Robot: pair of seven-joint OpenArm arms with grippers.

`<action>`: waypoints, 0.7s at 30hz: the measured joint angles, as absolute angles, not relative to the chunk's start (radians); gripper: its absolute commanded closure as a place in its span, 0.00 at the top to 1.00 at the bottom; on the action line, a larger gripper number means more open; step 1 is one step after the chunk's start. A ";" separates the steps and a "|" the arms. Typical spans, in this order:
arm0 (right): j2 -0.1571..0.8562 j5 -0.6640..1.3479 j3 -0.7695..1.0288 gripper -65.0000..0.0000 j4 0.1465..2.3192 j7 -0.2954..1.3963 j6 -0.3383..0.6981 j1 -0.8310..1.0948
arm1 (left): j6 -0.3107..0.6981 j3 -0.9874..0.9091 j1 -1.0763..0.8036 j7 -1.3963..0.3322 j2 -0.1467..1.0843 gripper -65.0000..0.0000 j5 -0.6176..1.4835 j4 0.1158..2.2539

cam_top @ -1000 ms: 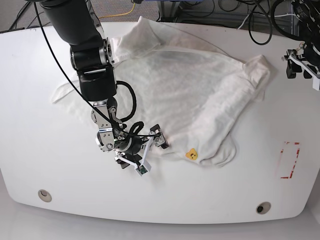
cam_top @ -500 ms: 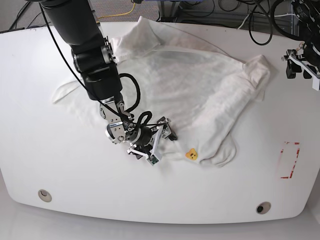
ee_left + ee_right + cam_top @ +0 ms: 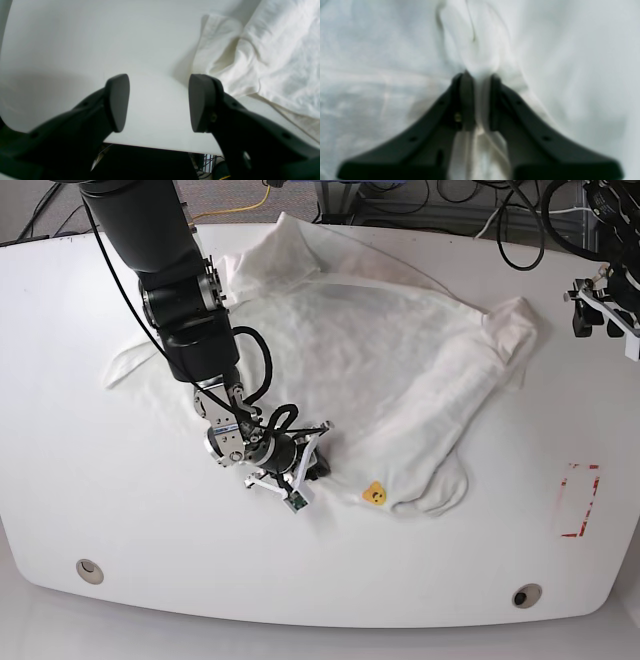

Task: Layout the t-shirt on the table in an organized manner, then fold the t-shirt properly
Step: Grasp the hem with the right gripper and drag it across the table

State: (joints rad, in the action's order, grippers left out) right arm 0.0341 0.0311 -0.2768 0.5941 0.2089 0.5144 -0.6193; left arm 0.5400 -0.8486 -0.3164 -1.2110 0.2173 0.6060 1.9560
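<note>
White cotton fills our base view: the crumpled white short-sleeved t-shirt [image 3: 370, 360] lies spread across the middle and far side of the large smooth white table [image 3: 80, 480], its near hem bunched, with a small yellow patch [image 3: 374, 494] showing. Our right gripper [image 3: 305, 470] sits low on that hem, while our left gripper [image 3: 600, 308] hangs at the far right edge, off the cloth. In the left wrist view, its black fingers [image 3: 117, 100] stand well apart over bare table, a rumpled sleeve just beside them. In the right wrist view, blurred as it is, the right gripper's jaws are pinched together on a gathered fold of shirt fabric [image 3: 480, 57]. To spread it well, we judge we should draw this hem outward slowly and low, keeping the pinch firm, and bring the other arm in to anchor the opposite side.
</note>
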 measured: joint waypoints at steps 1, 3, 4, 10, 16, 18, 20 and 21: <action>0.037 0.031 -0.277 0.05 0.595 0.209 0.498 -0.619 | 0.540 -0.849 -0.316 -1.211 0.217 0.55 0.606 1.956; 0.049 0.043 -0.280 0.05 0.595 0.208 0.469 -0.619 | 0.540 -0.849 -0.316 -1.211 0.217 0.55 0.606 1.956; 0.054 0.048 -0.279 0.05 0.595 0.207 0.450 -0.619 | 0.540 -0.849 -0.316 -1.211 0.217 0.55 0.606 1.956; 0.111 0.049 -0.176 0.05 0.595 0.213 0.350 -0.616 | 0.541 -0.848 -0.316 -1.211 0.217 0.55 0.606 1.956; 0.179 0.031 0.008 0.05 0.593 0.219 0.277 -0.595 | 0.635 -0.846 -0.315 -1.211 0.217 0.55 0.606 1.956; 0.203 0.031 0.047 0.04 0.594 0.216 0.262 -0.585 | 0.665 -0.842 -0.315 -1.211 0.216 0.55 0.606 1.956; 0.223 0.031 0.084 0.04 0.595 0.227 0.245 -0.579 | 0.684 -0.828 -0.315 -1.211 0.217 0.55 0.606 1.957; 0.230 0.032 0.101 0.04 0.595 0.237 0.241 -0.579 | 0.691 -0.814 -0.316 -1.211 0.217 0.55 0.603 1.957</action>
State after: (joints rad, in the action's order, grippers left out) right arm 0.2302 0.0319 0.1005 0.5945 0.2371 0.2409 -0.5785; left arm 0.6910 -0.8143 -0.3157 -1.2110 0.2173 0.6029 1.9568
